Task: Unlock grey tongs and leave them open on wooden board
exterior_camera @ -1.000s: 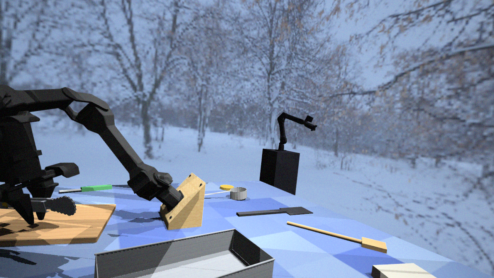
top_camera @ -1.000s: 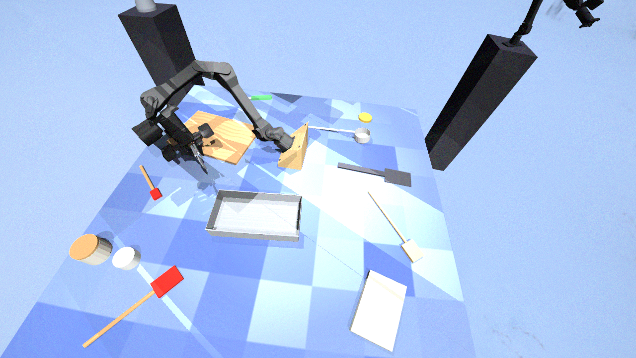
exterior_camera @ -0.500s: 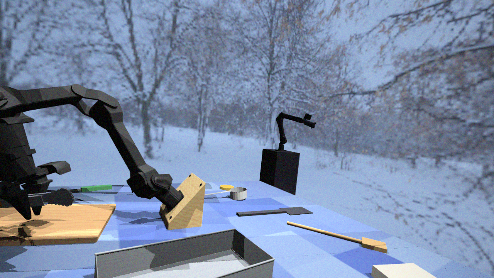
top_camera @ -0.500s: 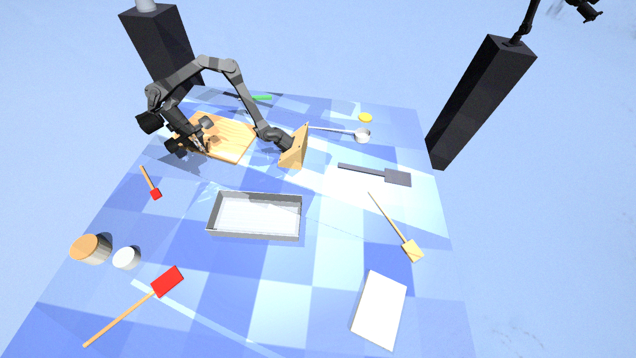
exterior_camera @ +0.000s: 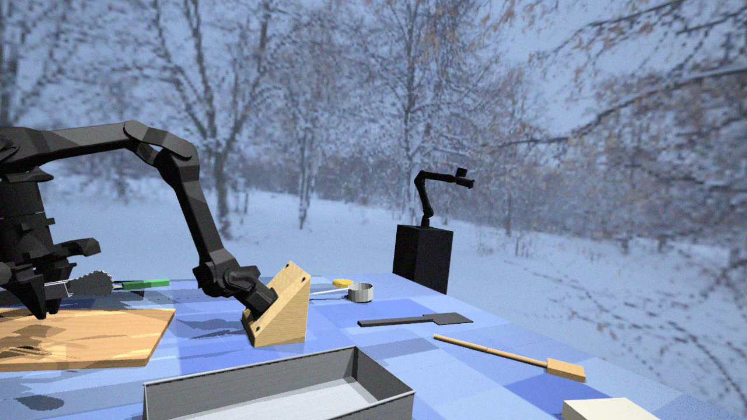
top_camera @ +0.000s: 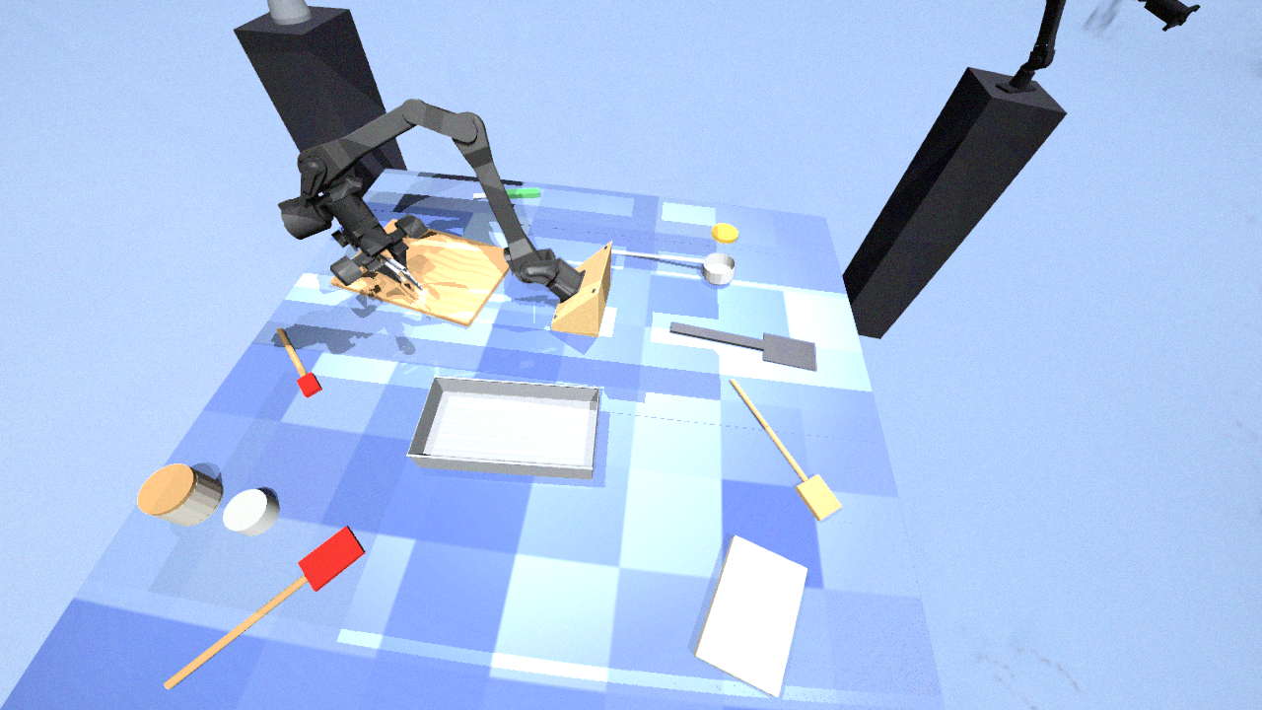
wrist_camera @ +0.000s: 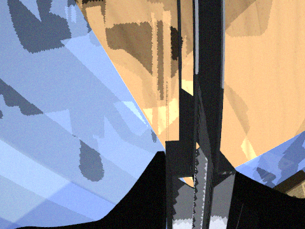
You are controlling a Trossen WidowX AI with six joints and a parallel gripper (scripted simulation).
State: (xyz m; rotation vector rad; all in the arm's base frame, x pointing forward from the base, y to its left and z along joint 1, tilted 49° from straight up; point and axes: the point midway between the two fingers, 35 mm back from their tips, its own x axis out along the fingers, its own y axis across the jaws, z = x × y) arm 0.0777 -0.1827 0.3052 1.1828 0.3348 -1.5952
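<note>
- The blue checkered tabletop (top_camera: pixel 564 521) (exterior_camera: pixel 459 360) is brightly lit, pale patches nearly washed out.
- Hard, jagged shadows are cast across the tan wooden board (top_camera: pixel 458 264) (exterior_camera: pixel 104 334) (wrist_camera: pixel 264 95).
- Snowy trees are softly blurred.
</note>
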